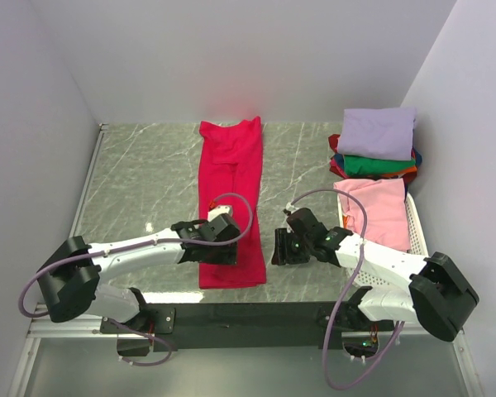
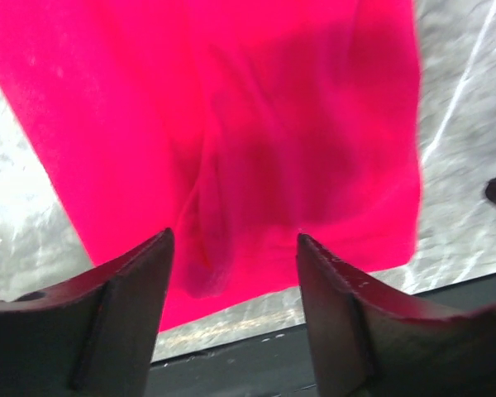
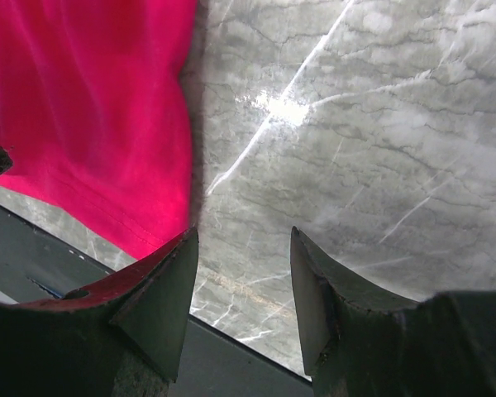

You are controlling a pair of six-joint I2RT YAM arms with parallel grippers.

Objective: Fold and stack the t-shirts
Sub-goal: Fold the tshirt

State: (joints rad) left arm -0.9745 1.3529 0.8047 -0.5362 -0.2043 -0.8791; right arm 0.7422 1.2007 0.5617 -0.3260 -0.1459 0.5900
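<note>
Fingers of the left gripper stand spread wide with nothing pinched between them. They hang over the near end of the red shirt; whether the tips touch the cloth cannot be told. That shirt lies folded into a long narrow strip in the middle of the marble table, running from the back towards the near edge, flat apart from a few soft creases.

Just to the right of the strip's near end, the right gripper is also spread open and holds nothing. It is over bare table, with the shirt's right edge beside its left finger.

Further right, at the back corner, a lavender shirt sits folded on top of a pile, with a green shirt under it and blue and orange edges showing below. In front of the pile, a pink shirt lies in the white basket.
</note>
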